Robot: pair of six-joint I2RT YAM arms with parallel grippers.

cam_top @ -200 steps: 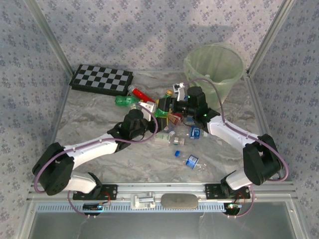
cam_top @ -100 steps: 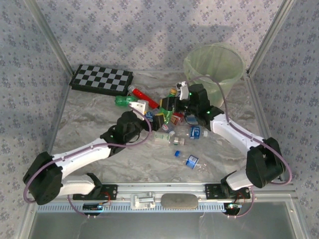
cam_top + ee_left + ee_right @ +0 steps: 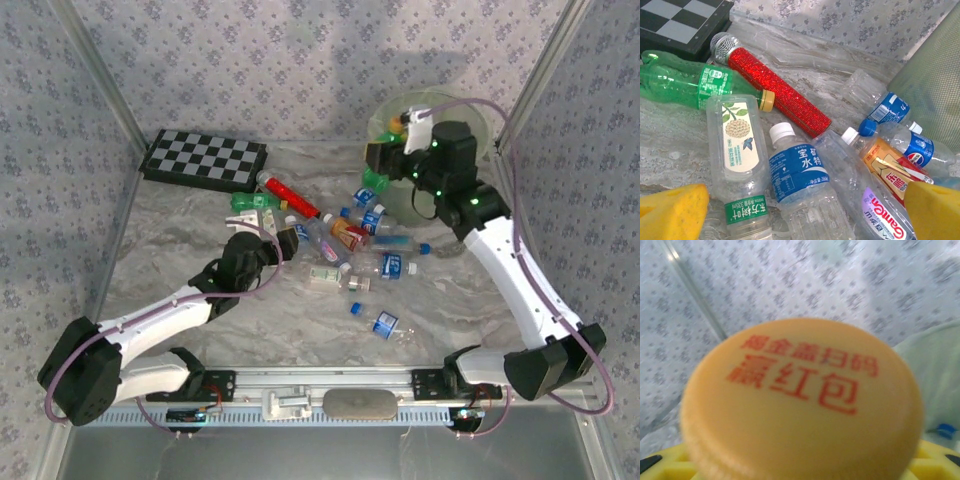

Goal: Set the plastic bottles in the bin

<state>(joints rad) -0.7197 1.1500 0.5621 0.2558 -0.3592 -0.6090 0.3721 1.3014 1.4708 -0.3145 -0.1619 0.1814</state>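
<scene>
1. Right wrist view: your right fingers (image 3: 932,460) clamp a yellow-capped bottle (image 3: 800,400) at the bin's (image 3: 935,75) rim.
2. Your left fingers (image 3: 672,210) gape wide, low over the bottles (image 3: 800,175) heaped on the table (image 3: 170,230).

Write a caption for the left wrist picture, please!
Left gripper, open, hovers over a heap of plastic bottles beside a glittery red microphone and a checkerboard.

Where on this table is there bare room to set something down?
The table is bare on the left, between the checkerboard and the left arm; along the far edge between checkerboard and bin; and at the front right, between the lone bottle and the right arm. The middle, from red microphone to bin, is crowded with plastic bottles.
</scene>
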